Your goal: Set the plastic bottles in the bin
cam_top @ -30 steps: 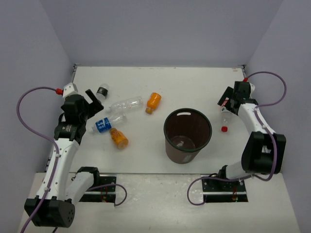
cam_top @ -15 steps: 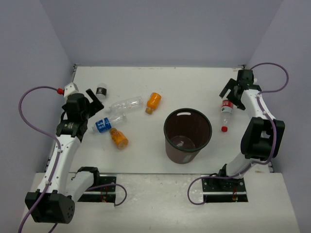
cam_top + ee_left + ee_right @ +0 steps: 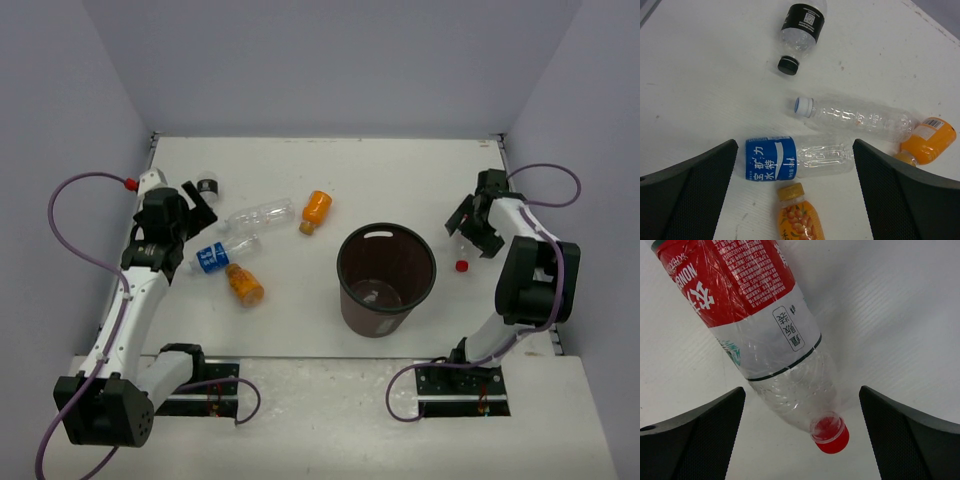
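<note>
The right gripper (image 3: pixel 470 232) is held open above the red-label bottle (image 3: pixel 755 315), which is lying on its side on the white table (image 3: pixel 400 170), to the right of the bin (image 3: pixel 378 325). In the right wrist view the jaws are seen wide apart, one on each side of this bottle, and they are not closed on it. Its red cap (image 3: pixel 830 436) is pointed toward the near edge of the table.

The left gripper (image 3: pixel 200 203) is also held open, with nothing gripped, above the bottles at the left of the table. The blue-label bottle (image 3: pixel 795 159) is seen between its jaws, lying on the table below. The near orange bottle (image 3: pixel 797 217) is placed just beside it, and the unlabelled clear bottle (image 3: pixel 860 116) is lying on its far side. The far orange bottle (image 3: pixel 927 142) is found at the base end of the clear one. The black-label bottle (image 3: pixel 802 22) is lying farthest back. The bin is standing upright between the two groups, apart from every bottle.
</note>
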Available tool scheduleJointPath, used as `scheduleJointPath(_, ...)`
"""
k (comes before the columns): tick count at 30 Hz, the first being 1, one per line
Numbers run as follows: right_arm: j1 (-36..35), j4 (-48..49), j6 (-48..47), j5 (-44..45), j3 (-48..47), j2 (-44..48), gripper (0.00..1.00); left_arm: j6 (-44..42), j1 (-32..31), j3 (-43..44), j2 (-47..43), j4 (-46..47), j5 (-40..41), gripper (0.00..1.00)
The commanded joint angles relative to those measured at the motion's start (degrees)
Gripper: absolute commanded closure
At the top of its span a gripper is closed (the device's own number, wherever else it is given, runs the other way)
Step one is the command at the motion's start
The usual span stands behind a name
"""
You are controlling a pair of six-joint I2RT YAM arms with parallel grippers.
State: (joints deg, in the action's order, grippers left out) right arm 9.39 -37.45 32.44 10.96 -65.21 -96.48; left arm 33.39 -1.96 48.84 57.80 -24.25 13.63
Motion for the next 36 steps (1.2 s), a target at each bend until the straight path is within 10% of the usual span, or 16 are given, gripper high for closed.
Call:
scheduleJointPath(1, -0.1, 1.9, 0.0, 0.1, -0.9, -2.5, 0.02, -0.3, -0.2, 1.3, -0.3, 2.8, 0.2, 0.00)
scheduleJointPath(21, -0.1, 4.8, -5.5, -1.2, 0.0, -1.4, 0.82, 0.8, -0.2, 0.9, -5.5, -0.8, -0.1, 0.00)
scheduleJointPath(30, -4.3, 1.7, -5.9, -3.7, -1.5, 16.8, 0.86, 2.0, -0.2, -1.3, -6.0, -2.6, -10.1, 0.00)
scheduleJointPath(36, -19.1, -2.0, -8.8, -6.6, -5.6, 35.6, 0.85, 2.9, -0.2, -5.3, -9.0, -4.4, -12.5, 0.00)
